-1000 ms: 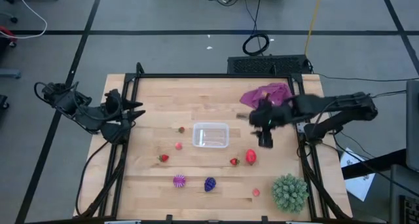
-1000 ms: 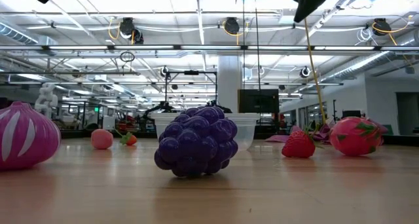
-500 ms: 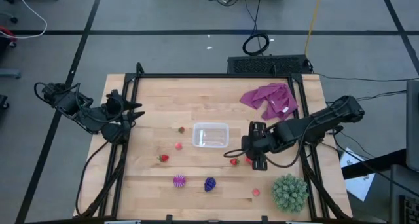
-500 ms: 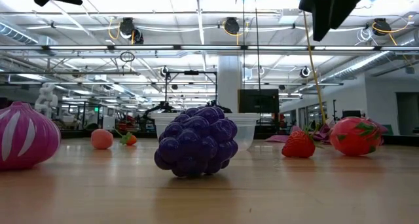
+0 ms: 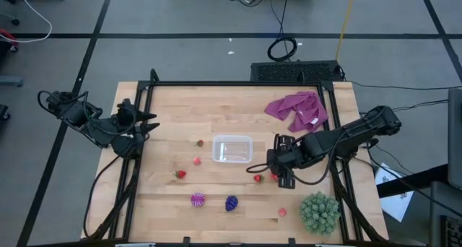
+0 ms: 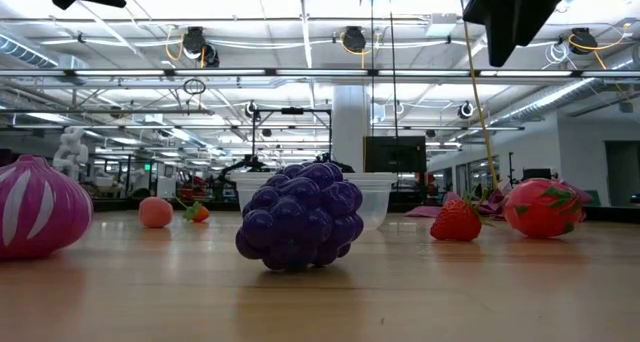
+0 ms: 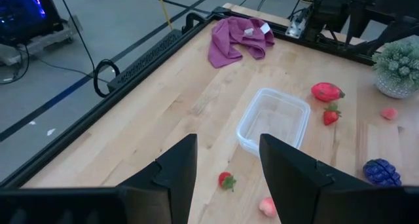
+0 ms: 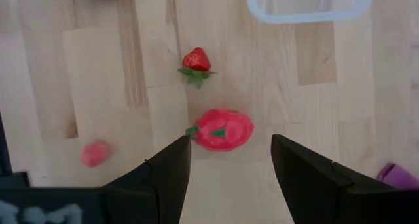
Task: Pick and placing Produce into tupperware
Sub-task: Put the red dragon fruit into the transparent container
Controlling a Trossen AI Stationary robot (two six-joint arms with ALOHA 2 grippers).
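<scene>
Clear rectangular plastic tupperware, centre of the high view on the wooden counter: holds nothing.

Red oval toy fruit, right of the tupperware, long axis along the counter, green tip toward the front edge, a small red strawberry at its side.

Right pincer: fingers apart, poised above the fruit. Left pincer: fingers apart, at the counter's left edge.

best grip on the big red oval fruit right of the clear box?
Grip the red oval toy fruit with green leaf tips across its short axis, at its rounded middle, coming straight down from above. It lies on its side on the wooden table, long axis across the open right gripper, which hangs over it. The small red strawberry lies clear of it.
</scene>
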